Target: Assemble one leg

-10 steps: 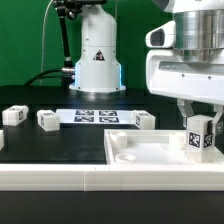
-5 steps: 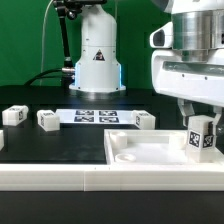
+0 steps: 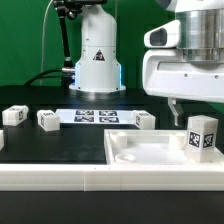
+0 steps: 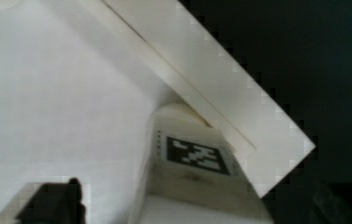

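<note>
Leg: the leg [image 3: 202, 137] stands upright at a corner of the flat white panel [image 3: 135, 152], on the exterior view's right, its black-and-white tag facing the camera.
Leg in the wrist view: the same leg [image 4: 194, 150] shows with its tag beside the panel's slanted edge [image 4: 84, 90].
Gripper: the gripper [image 3: 197, 106] hangs just above the leg and apart from it; the fingers look spread, with two dark fingertips [image 4: 52, 200] low in the wrist view and the leg between them.
Seating: I cannot tell from these pictures whether the leg is fully turned into its corner hole or only resting there.
Progress: judging by how things lie, this leg is placed on the panel and let go, so the step looks nearly or wholly done.
What is left: four spare legs, at [image 3: 13, 115], [image 3: 47, 119] and [image 3: 144, 120], lie loose on the black table [image 3: 60, 150], well apart from the panel; they are untouched.
Marker board: the marker board [image 3: 95, 116] lies flat between the spare legs.
Writing: no readable words or brands; only square tag patterns on the legs and board, and a small triangular sign on the robot base [image 3: 97, 55], too small to read.
</note>
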Robot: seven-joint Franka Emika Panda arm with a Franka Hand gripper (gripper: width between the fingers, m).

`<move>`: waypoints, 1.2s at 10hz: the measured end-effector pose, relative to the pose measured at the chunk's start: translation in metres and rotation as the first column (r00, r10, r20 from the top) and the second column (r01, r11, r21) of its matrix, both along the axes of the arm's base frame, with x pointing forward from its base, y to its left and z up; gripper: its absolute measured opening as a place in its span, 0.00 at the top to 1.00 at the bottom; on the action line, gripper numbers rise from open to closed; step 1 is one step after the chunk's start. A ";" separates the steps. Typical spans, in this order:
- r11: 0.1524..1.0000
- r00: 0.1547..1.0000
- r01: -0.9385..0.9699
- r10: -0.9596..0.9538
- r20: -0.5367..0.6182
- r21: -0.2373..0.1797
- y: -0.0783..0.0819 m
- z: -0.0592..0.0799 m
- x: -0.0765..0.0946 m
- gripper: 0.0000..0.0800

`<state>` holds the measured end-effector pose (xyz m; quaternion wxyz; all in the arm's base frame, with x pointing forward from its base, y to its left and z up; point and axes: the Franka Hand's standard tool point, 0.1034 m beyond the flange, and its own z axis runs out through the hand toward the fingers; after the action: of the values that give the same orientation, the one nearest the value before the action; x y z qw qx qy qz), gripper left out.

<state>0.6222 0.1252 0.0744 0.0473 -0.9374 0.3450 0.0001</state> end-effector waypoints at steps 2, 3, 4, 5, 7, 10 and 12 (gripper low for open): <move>0.975 0.975 -0.222 0.222 0.013 -0.008 0.002 0.000 0.001 0.19; 0.946 0.946 -0.325 0.325 0.019 -0.021 0.004 0.001 0.001 0.19; 0.914 0.914 -0.405 0.406 0.022 -0.031 0.006 0.001 0.001 0.19; 0.852 0.852 -0.521 0.522 0.025 -0.048 0.003 0.001 0.001 0.19; 0.797 0.797 -0.602 0.604 0.027 -0.056 -0.002 0.000 0.002 0.19; 0.699 0.699 -0.711 0.714 0.030 -0.071 -0.002 0.000 0.002 0.19; 0.659 0.659 -0.748 0.751 0.027 -0.078 -0.004 0.000 0.002 0.19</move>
<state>0.6246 0.1213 0.0745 0.0248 -0.9968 -0.0733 -0.0176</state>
